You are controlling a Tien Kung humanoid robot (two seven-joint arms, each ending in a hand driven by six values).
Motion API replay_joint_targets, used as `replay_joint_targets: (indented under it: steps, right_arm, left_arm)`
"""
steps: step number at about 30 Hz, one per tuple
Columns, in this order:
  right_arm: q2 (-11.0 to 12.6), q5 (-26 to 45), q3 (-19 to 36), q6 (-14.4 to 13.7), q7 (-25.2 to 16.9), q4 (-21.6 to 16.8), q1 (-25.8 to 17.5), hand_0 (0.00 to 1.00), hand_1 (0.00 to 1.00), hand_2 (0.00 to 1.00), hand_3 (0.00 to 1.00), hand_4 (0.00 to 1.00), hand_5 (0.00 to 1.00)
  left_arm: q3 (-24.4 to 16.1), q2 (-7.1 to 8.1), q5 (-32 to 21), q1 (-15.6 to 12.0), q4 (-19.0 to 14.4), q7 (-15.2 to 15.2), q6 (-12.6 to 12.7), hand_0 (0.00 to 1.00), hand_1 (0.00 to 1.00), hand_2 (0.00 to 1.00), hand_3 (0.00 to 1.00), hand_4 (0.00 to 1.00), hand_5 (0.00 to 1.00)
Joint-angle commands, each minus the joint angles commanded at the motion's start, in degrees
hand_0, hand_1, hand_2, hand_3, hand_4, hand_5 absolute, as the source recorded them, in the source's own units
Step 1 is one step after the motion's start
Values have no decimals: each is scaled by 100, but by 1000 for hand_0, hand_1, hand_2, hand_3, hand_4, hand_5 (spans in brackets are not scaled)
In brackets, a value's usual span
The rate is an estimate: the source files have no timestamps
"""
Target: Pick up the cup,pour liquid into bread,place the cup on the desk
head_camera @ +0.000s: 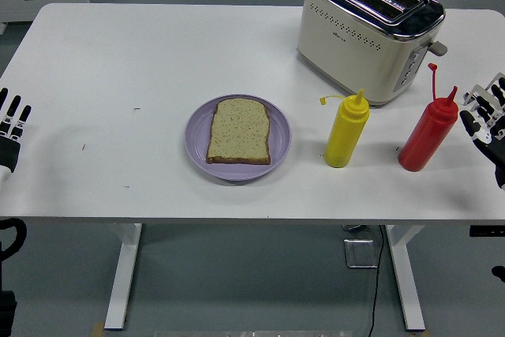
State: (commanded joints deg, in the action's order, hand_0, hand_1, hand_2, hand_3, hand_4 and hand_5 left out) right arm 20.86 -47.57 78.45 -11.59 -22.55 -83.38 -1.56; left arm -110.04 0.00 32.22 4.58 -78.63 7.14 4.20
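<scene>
A slice of bread (239, 131) lies on a purple plate (197, 147) in the middle of the table. A yellow squeeze bottle (346, 132) stands upright to the plate's right. A red squeeze bottle (427, 133) stands upright further right. This red bottle is the cup. My right hand (485, 116) is at the right edge, fingers spread, apart from the red bottle and holding nothing. My left hand (11, 130) rests at the left edge with fingers spread.
A cream and chrome toaster (369, 29) stands at the back right, behind the bottles. The white table (118, 69) runs across the view, its near edge at the bottom.
</scene>
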Motion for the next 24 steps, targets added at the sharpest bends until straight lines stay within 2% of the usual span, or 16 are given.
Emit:
replay_joint_targets:
  steps: [3,6,7,10,12,13,18,19,24]
  right_arm:
    - [-2,517,251,203,-42,-154,-39,978,923,998,998,888,269]
    - [-27,1246,591,519,-51,-244,-41,978,923,998,998,888,269]
    - [-38,1419,695,622,-8,-250,-26,934,884,953,990,885,307]
    - [-65,2126,949,860,145,-234,27,934,884,953,990,885,307]
    - [-94,2648,1082,879,280,-191,77,934,884,953,990,885,307]
    - [-119,2871,1163,785,404,-155,114,871,818,869,929,778,510]
    - [-202,3867,1400,556,871,34,215,871,818,869,929,778,510]
    - [-210,3910,1416,542,911,52,222,823,765,804,843,699,616]
    - [-229,3952,1458,514,1085,251,221,823,765,804,843,699,616]
  left_arm:
    - [-4,0,3,-1,0,1,-1,777,727,724,659,521,927]
    - [-8,0,6,0,-1,1,0,777,727,724,659,521,927]
    - [-8,0,5,0,-1,1,-1,777,727,724,659,521,926]
    - [-4,0,4,-1,1,2,0,777,727,724,659,521,926]
    - [-2,0,4,-2,1,3,-1,777,727,724,659,521,926]
    - [-3,0,5,-3,1,3,0,777,727,725,659,521,927]
    - [0,0,7,-8,1,3,0,777,727,725,659,521,927]
    - [1,0,7,-9,1,3,0,777,728,724,660,521,928]
    - [14,0,11,-15,0,1,-1,777,728,724,660,521,928]
